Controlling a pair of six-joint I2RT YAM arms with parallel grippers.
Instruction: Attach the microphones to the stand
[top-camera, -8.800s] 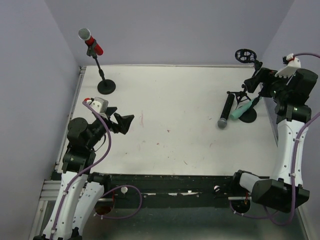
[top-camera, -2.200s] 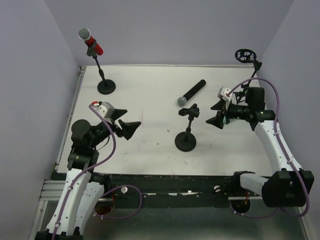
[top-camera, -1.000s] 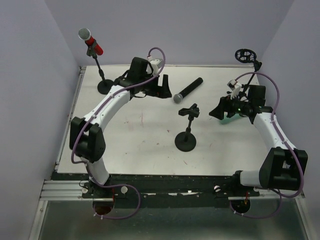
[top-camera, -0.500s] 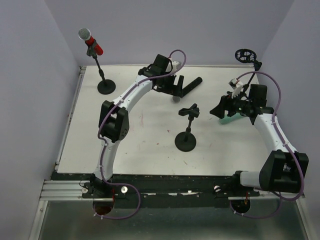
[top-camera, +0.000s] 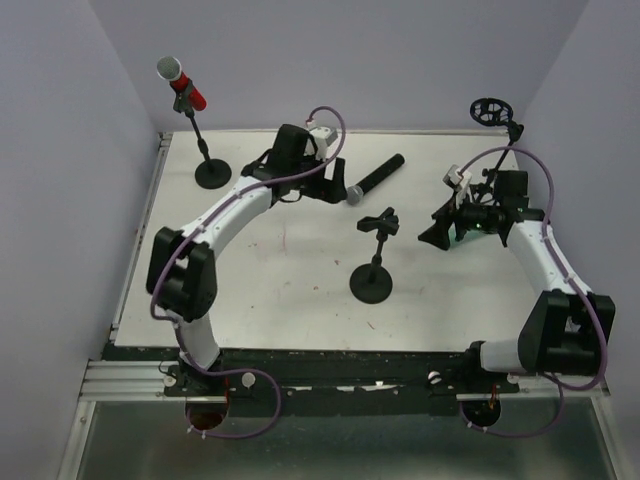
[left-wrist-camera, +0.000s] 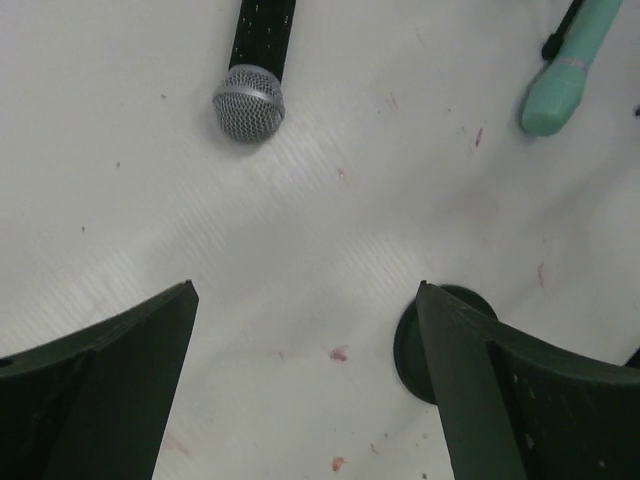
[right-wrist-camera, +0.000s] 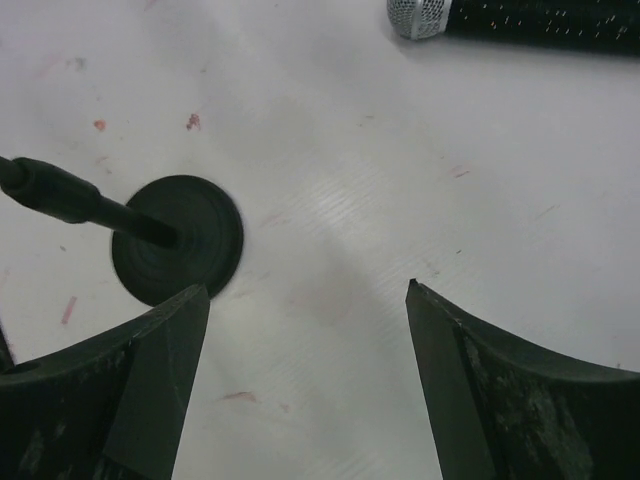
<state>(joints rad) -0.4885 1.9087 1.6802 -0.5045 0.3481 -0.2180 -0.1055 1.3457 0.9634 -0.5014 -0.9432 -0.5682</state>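
Observation:
A black microphone (top-camera: 376, 178) with a grey mesh head (left-wrist-camera: 248, 101) lies flat on the white table, apart from both grippers. My left gripper (top-camera: 328, 188) hovers open just left of its head, with nothing between the fingers (left-wrist-camera: 305, 290). An empty stand (top-camera: 372, 282) with a clip (top-camera: 380, 222) rises mid-table. My right gripper (top-camera: 432, 232) is open to its right, looking at the stand's base (right-wrist-camera: 178, 250). A mint-green microphone (left-wrist-camera: 568, 68) lies on the table; my right arm covers it in the top view. The red microphone (top-camera: 186, 88) sits in the far-left stand (top-camera: 212, 174).
Another stand with a round clip (top-camera: 489, 110) rises at the back right corner, behind my right arm. Purple walls close in the table on three sides. Small red marks dot the white surface (left-wrist-camera: 338, 353).
My left arm has pulled back a little to the left, so the black microphone's head shows again. The right gripper has shifted slightly, still open.

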